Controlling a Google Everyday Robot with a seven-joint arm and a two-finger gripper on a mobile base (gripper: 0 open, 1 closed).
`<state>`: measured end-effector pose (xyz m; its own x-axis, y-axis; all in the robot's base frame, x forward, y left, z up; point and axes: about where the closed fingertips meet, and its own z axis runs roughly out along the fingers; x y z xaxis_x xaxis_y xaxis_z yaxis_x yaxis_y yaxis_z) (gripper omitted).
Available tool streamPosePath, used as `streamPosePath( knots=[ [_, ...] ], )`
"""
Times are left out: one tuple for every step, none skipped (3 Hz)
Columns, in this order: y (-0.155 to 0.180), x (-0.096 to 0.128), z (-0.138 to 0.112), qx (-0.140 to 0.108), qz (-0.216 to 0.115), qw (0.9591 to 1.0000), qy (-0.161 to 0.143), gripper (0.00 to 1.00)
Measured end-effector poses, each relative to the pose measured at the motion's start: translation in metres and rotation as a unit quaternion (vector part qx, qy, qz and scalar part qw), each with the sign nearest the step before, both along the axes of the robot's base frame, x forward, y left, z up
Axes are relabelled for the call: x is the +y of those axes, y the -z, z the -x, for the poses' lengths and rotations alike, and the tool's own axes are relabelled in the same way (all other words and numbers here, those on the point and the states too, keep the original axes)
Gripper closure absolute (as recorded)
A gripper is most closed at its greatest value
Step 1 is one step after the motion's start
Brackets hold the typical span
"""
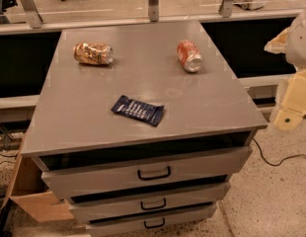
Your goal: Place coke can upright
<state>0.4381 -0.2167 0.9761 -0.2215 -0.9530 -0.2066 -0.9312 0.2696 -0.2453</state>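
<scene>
Grey cabinet top, speckled floor.
Coke can lies sideways, back right; my gripper hangs off to the right, open and empty.

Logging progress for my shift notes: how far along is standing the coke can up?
Nothing looks done: the coke can lies on its side, back right on the cabinet top. In hand: the end effector hangs beside the cabinet's right edge, apart from the can. Left: reach, grasp, stand it upright.
</scene>
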Motion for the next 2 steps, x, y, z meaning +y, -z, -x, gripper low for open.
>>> streamPosePath(
  knots=[
    [0.0,0.0,0.0,0.0,0.0,1.0,0.0,0.0],
    [0.002,-0.002,-0.027,-0.015,-0.02,0.9996,0.015,0.0]
  ],
)
